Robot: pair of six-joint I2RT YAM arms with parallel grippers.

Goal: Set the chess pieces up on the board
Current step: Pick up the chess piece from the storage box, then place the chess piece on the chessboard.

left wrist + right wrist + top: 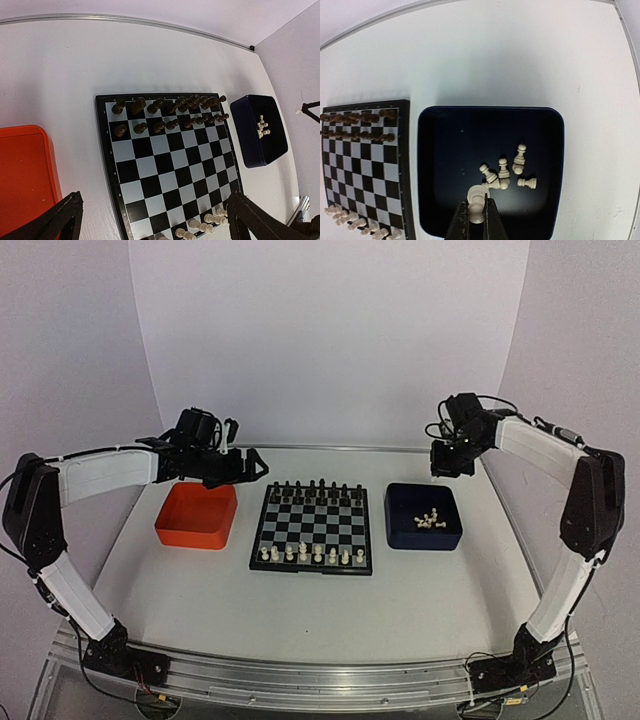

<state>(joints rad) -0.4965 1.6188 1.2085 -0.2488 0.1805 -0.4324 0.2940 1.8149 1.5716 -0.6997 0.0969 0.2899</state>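
Observation:
The board (312,532) lies mid-table, with black pieces on its two far rows and several cream-white chess pieces (310,555) standing along its near row. More white pieces (505,172) lie loose in the dark blue tray (450,150). My right gripper (477,211) is shut on a white piece (477,200), held above the tray. In the top view it (450,465) hangs over the tray's far edge. My left gripper (240,468) is open and empty, high above the board's far-left corner. Its fingers (60,215) frame the board (165,170).
An orange tray (195,520) stands left of the board and looks empty. The dark blue tray (425,542) stands right of the board. A metal rail runs along the table's far edge, with white walls behind and at the sides.

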